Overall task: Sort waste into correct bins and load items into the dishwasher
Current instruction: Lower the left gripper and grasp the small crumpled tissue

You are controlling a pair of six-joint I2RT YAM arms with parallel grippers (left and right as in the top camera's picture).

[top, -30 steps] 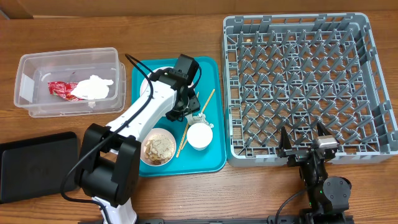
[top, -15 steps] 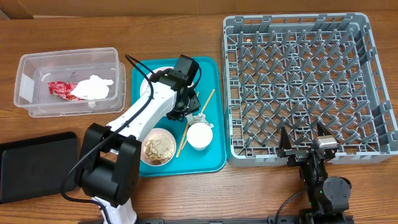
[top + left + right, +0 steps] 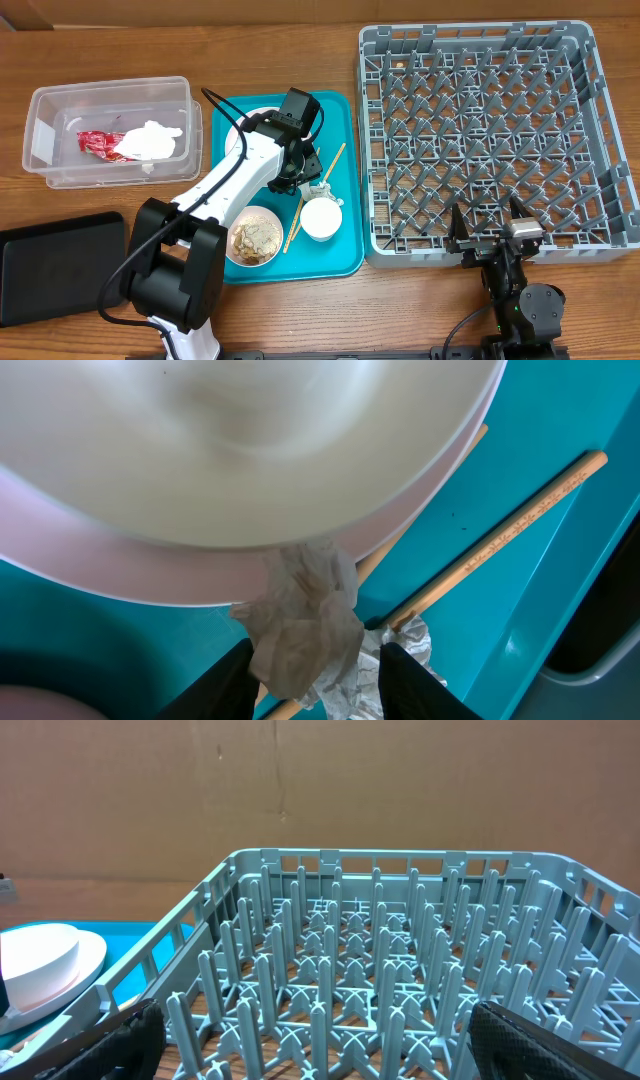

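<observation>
Pinching tissue (image 3: 300, 635) between left gripper (image 3: 315, 682) jaws, atop chopsticks (image 3: 500, 530); we note right gripper (image 3: 488, 240) spread, farther off.

The brown wooden table (image 3: 380, 300) shows a fine grain under a low sheen. The large square grey plastic dish rack (image 3: 600, 130) looks matt and moulded, while the teal flat plastic tray (image 3: 570, 410) is smooth and faintly glossy. The clear rectangular plastic tub (image 3: 40, 150) is cloudy-translucent; the red crinkled wrapper (image 3: 95, 142) in it glints like foil. The white round dish (image 3: 250, 460) is smooth and glossy, the thin light wooden chopsticks (image 3: 520, 520) look bare and matt, and the crumpled white paper tissue (image 3: 300, 630) is soft and creased
</observation>
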